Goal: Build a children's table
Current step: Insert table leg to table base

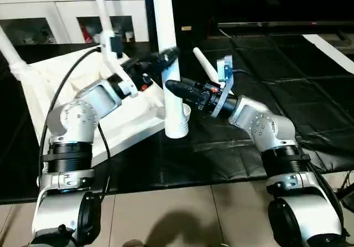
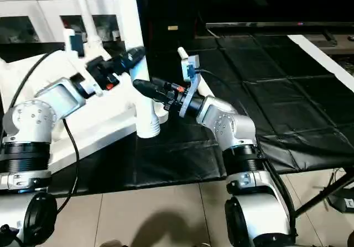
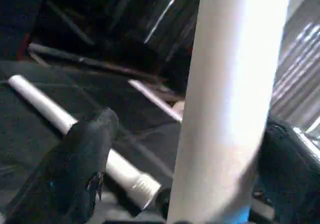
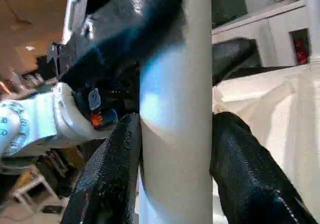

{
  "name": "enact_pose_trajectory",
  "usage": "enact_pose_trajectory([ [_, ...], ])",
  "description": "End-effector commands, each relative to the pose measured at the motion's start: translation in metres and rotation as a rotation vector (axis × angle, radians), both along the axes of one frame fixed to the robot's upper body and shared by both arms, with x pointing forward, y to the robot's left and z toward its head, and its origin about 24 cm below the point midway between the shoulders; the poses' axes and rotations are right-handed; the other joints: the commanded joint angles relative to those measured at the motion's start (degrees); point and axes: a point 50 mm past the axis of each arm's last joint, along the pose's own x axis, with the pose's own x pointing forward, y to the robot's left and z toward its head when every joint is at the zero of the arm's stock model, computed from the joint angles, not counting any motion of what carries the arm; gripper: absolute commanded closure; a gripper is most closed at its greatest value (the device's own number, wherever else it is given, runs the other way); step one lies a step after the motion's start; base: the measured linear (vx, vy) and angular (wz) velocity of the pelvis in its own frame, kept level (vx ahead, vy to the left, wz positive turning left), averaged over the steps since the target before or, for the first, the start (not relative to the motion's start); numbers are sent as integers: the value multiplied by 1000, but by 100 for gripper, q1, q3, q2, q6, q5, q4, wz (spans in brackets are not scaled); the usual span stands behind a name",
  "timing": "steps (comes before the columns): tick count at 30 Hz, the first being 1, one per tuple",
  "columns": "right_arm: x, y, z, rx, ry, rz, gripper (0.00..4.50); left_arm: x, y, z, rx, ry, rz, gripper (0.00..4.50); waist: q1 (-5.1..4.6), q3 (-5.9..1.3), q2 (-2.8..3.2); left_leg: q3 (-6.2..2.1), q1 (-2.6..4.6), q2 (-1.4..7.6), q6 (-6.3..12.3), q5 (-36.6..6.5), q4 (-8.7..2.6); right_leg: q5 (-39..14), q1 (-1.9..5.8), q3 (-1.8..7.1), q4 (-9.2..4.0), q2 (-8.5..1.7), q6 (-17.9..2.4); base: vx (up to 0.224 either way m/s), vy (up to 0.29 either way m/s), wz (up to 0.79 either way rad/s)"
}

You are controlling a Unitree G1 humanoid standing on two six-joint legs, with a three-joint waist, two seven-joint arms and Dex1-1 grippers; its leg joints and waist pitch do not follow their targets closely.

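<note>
Presently, the white plastic table top (image 1: pixel 72 92) lies tilted with its ribbed underside up on the black-covered work table, occupying the 9 o'clock half of the head views. One white round tapered tube leg (image 1: pixel 168 48) stands upright with its wide lower end at the near corner socket (image 1: pixel 185 114), at about the centre of the scene.

The right pincer (image 1: pixel 172 87) reaches in from 3 o'clock and is clamped on this upright leg, one black finger (image 4: pixel 115 174) pressed to each side of the tube. The left pincer (image 1: pixel 166 56) comes in from 9 o'clock, just above the right one; its fingers (image 3: pixel 85 159) are spread wide about the same leg, with a visible gap on one side, gripping nothing.

A second white tube leg (image 1: pixel 206 66) lies loose on the work table beyond the right wrist, at 1 o'clock from the socket. Two further legs (image 1: pixel 102 12) already rise from the far corners. A white glass-door cabinet (image 1: pixel 55 17) stands behind at 11 o'clock.
</note>
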Motion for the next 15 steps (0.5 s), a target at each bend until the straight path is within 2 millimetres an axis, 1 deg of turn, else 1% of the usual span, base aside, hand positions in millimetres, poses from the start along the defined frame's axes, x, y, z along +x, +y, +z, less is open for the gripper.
enact_pose_trajectory([
  [1,1,3,7,-32,-65,-41,276,5,-4,3,37,5,51,17,18,-486,33,115,-22,-134,-16,-865,-399,-1632,453,234,-518,-268,-706,0,0,0],
  [2,2,5,7,-54,-86,-77,276,7,-6,4,38,5,94,28,15,-485,22,119,-26,-147,-14,-871,-397,-1661,463,229,-524,-265,-690,0,0,0],
  [5,4,8,8,-67,-102,-123,276,10,-7,7,32,2,144,38,12,-491,29,117,-24,-147,-23,-871,-394,-1654,457,233,-526,-263,-662,0,0,0],
  [7,7,10,9,-70,-106,-210,276,13,-8,11,20,2,242,62,12,-498,37,116,-20,-147,-34,-851,-392,-1548,455,233,-522,-258,-686,0,0,0],
  [9,10,11,8,-90,-108,-269,276,12,-13,13,-10,11,300,80,1,-501,27,109,-35,-141,-34,-824,-393,-1419,472,235,-501,-260,-731,0,0,0],
  [11,10,12,8,-92,-108,-278,276,11,-15,14,-18,14,310,85,-1,-498,20,115,-36,-145,-19,-803,-390,-1355,472,236,-502,-253,-754,0,0,0],
  [12,10,14,8,-95,-112,-282,276,11,-18,15,-24,18,331,105,4,-508,23,122,-28,-152,7,-785,-381,-1308,470,238,-501,-250,-766,0,0,0],
  [13,9,14,8,-96,-115,-284,276,11,-19,15,-24,20,339,105,4,-503,11,121,-38,-153,39,-786,-387,-1295,476,238,-500,-248,-766,0,0,0],
  [15,9,15,8,-100,-120,-287,276,12,-20,16,-30,23,346,120,7,-503,-2,125,-40,-159,71,-763,-386,-1337,476,236,-509,-250,-736,0,0,0],
])
